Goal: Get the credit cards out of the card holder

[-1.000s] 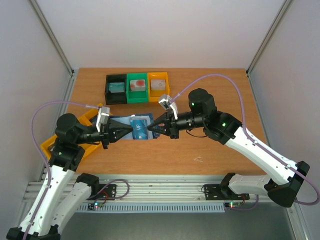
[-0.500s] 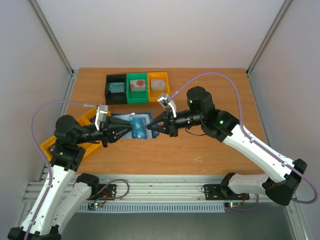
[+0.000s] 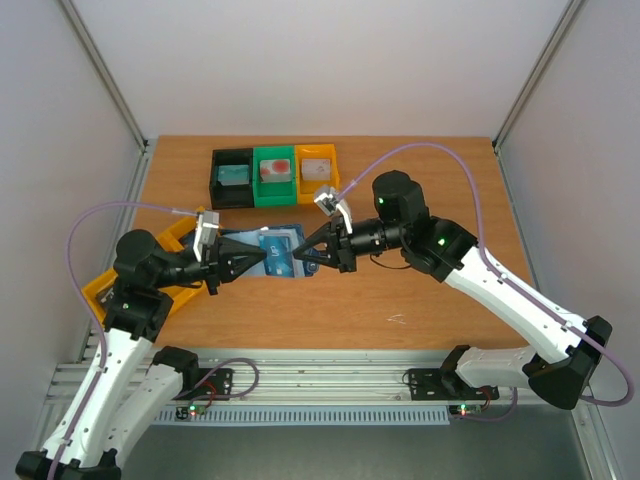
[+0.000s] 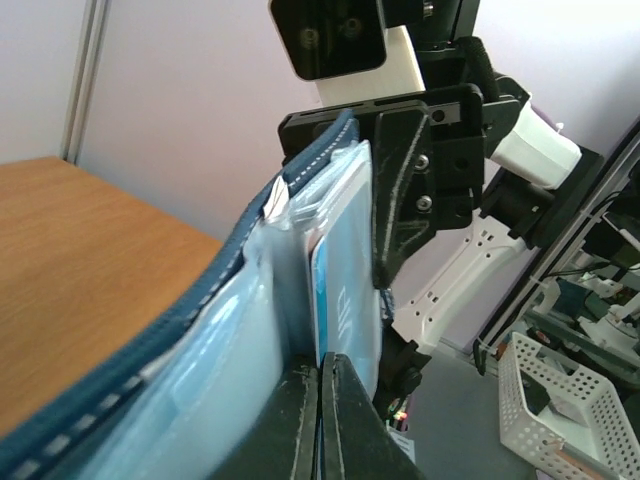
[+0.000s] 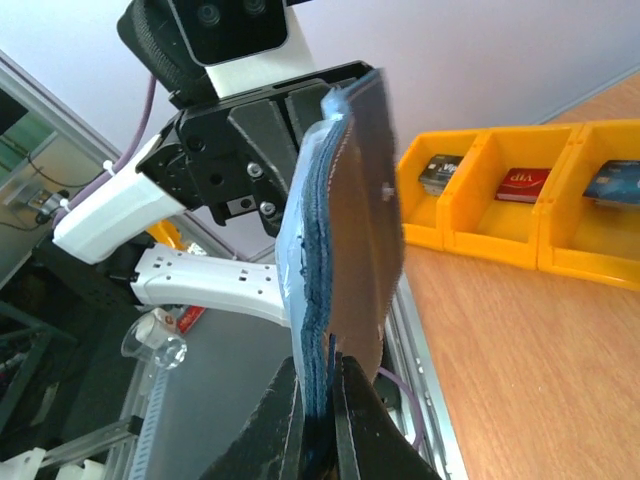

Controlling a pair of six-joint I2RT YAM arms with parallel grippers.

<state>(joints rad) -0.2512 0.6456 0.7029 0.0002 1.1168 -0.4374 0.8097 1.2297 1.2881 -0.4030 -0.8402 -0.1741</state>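
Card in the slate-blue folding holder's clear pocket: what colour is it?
Thin card: light blue, white lettering; best in left wrist view.

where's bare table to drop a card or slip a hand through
Bare table right of the three-bin row, and the near strip in front of the card holder. Crowded: the centre, where left gripper and right gripper meet on it, and the yellow bins at left.

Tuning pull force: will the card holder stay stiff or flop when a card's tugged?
Likely floppy: the card holder curves above the right gripper pinching its edge, its pocket pages fanning apart. Those glossy pages look slick, so the blue card may slide easily.
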